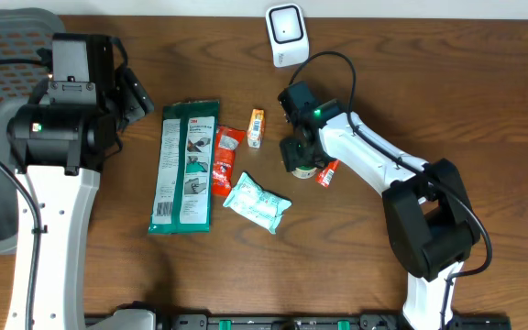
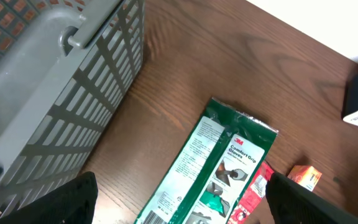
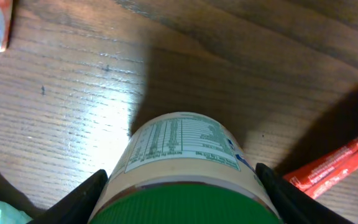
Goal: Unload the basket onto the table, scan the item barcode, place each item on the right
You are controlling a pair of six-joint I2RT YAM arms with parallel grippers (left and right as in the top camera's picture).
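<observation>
Two arms at the desk [image 1: 429, 55]; entries by view.

Overhead. The left arm [image 1: 49, 211] rises from the near left edge, wrist folded toward the far left corner. The left tool [image 1: 134, 94] sits over bare wood between the grey basket [image 1: 7, 41] and the green package [image 1: 189, 165]. The right arm [image 1: 374, 160] runs from its base at near right diagonally to mid-desk, wrist bent downward. The right tool [image 1: 301, 156] points straight down and hides most of what is beneath it. The white scanner [image 1: 287, 35] stands at the far edge, well apart from that spot. An orange box [image 1: 257, 126], a red sachet [image 1: 225, 160] and a pale teal pouch [image 1: 257, 203] lie to the left of the right tool. A red stick packet [image 1: 328, 172] lies just beside it on the right.

Left wrist. The fingers [image 2: 73, 199] are spread wide at the lower corners with nothing between them: tool open, hovering above the desk. Basket wall to the left, green package below centre.

Right wrist. The jar [image 3: 179, 146] has a green lid and its printed label faces the camera; it stands upright, resting on the wood. One finger lies against each flank with no gap visible: tool clamped on the jar. The red stick packet is near, lower right; whether it touches the jar I cannot tell.
</observation>
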